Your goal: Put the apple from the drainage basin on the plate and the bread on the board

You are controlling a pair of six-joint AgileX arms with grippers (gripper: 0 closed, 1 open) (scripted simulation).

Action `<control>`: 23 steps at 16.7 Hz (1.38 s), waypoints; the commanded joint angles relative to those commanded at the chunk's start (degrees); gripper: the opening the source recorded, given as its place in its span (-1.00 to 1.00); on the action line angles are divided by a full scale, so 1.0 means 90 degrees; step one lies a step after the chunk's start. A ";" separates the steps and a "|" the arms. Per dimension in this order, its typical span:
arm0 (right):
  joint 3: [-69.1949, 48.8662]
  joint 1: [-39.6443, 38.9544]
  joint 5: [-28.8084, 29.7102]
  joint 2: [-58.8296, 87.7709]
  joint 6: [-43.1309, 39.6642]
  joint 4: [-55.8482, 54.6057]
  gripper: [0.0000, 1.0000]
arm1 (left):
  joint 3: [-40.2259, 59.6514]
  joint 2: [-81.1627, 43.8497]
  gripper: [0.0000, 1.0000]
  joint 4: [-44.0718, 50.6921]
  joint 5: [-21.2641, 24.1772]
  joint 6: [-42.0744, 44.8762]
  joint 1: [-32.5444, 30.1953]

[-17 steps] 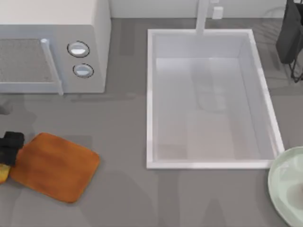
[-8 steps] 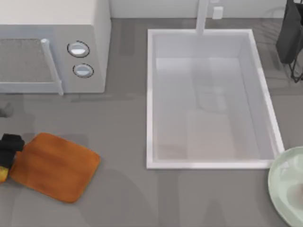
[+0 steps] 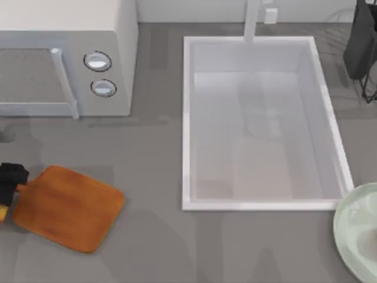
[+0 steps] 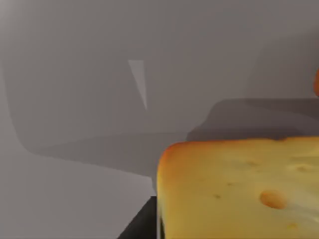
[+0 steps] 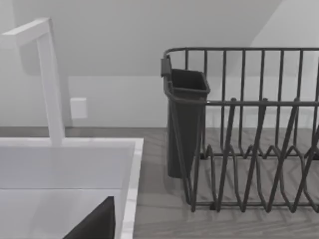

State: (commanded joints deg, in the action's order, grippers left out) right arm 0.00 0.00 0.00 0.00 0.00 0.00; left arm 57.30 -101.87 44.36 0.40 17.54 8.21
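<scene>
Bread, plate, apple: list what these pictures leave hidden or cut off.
- Bread: in the left wrist view the frame's edge crops it; in the top view just a yellow sliver shows at the left edge, beside the left gripper.
- Whether that gripper grips the bread: cannot tell, the edge cuts it.
- Plate: cropped by the top view's lower right corner, so most of its surface is out of frame.
- Apple: the basin looks bare.

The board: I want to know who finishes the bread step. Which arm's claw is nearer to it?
Left. The left claw sits by the board's handle end with the bread; the right arm stands beyond the drainage basin.
</scene>
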 joint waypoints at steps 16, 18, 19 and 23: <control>0.0000 0.0000 0.0000 0.0000 0.0000 0.0000 1.00 | 0.1448 0.0798 -1.00 0.2304 -0.0008 -0.0207 -0.0053; 0.0000 0.0000 0.0000 0.0000 0.0000 0.0000 1.00 | 0.1501 0.0722 -1.00 0.2315 -0.0016 -0.0672 -0.0131; 0.0000 0.0000 0.0000 0.0000 0.0000 0.0000 1.00 | 0.1533 0.0673 -1.00 0.2322 -0.0021 -0.1006 -0.0190; 0.0000 0.0000 0.0000 0.0000 0.0000 0.0000 1.00 | 0.1610 0.0464 -1.00 0.2331 -0.0048 -0.2943 -0.0527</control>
State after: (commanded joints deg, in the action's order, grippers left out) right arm 0.00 0.00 0.00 0.00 0.00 0.00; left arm 71.79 -97.70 65.33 -0.03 -8.95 3.46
